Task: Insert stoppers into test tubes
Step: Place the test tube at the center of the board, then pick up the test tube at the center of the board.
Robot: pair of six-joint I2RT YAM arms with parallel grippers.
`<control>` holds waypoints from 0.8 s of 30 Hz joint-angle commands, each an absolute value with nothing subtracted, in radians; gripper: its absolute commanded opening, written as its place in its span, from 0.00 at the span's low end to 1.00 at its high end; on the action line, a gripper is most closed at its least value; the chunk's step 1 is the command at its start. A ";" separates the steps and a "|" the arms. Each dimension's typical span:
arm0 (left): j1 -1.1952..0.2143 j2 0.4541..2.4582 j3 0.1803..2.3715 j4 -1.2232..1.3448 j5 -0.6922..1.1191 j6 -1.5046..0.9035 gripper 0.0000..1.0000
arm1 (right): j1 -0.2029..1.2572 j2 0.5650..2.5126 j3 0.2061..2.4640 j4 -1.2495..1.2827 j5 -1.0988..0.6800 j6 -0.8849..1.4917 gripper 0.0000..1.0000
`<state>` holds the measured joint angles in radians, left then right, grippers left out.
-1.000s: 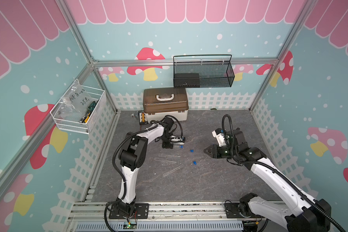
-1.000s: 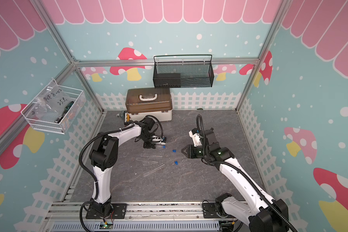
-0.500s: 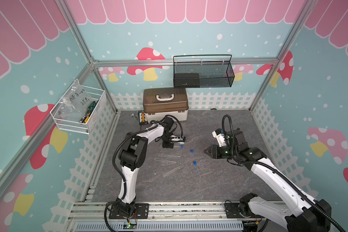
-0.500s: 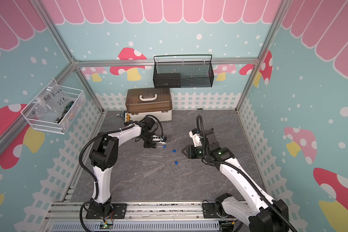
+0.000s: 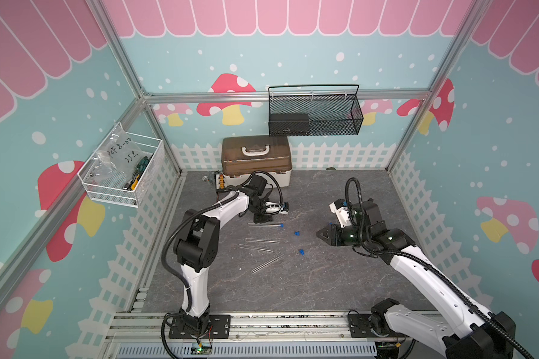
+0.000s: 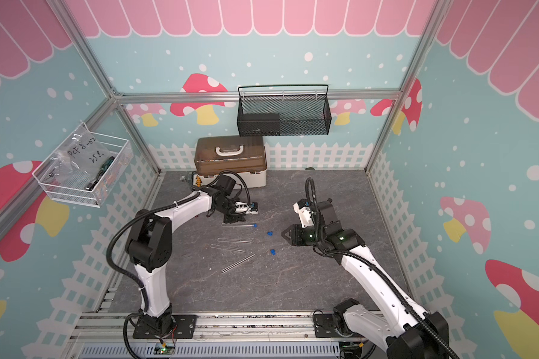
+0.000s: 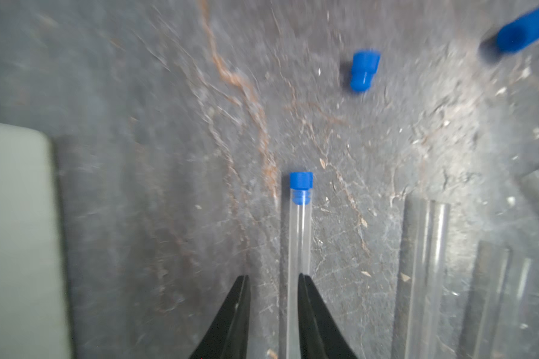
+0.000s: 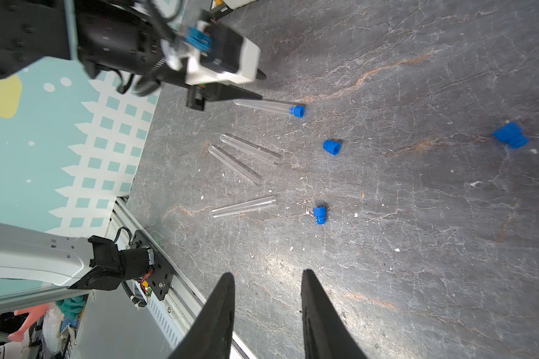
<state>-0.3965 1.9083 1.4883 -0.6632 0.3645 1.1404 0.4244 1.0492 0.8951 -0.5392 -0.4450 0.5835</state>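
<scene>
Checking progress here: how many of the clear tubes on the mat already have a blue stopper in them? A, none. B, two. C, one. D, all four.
C: only one tube has a stopper seated in its mouth; the other three tubes lie open.

Clear glossy test tubes (image 8: 243, 206), matt blue stoppers (image 8: 331, 146), rough veined grey stone-look tabletop (image 8: 417, 248), black metal mesh basket (image 5: 324, 115)

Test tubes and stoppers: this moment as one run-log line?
capped tube: one, lying flat | bare tubes: three | loose stoppers: three | left pincer: open, raised clear of capped tube | right pincer: open, empty
</scene>
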 commanded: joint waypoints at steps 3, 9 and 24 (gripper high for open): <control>-0.397 1.668 1.289 -0.442 0.458 0.880 0.31 | 0.416 1.028 0.879 -0.552 -0.445 0.558 0.36; -0.486 1.443 0.991 -0.391 0.322 0.562 0.30 | 0.414 1.028 0.876 -0.554 -0.445 0.540 0.36; -0.792 1.390 0.798 -0.455 0.021 0.165 0.37 | 0.410 1.003 0.868 -0.603 -0.443 0.539 0.37</control>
<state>-0.7742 1.3659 0.8116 -0.4282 0.1112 0.2588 0.4168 1.0153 0.8818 -0.5766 -0.4438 0.5507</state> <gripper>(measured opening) 0.367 0.370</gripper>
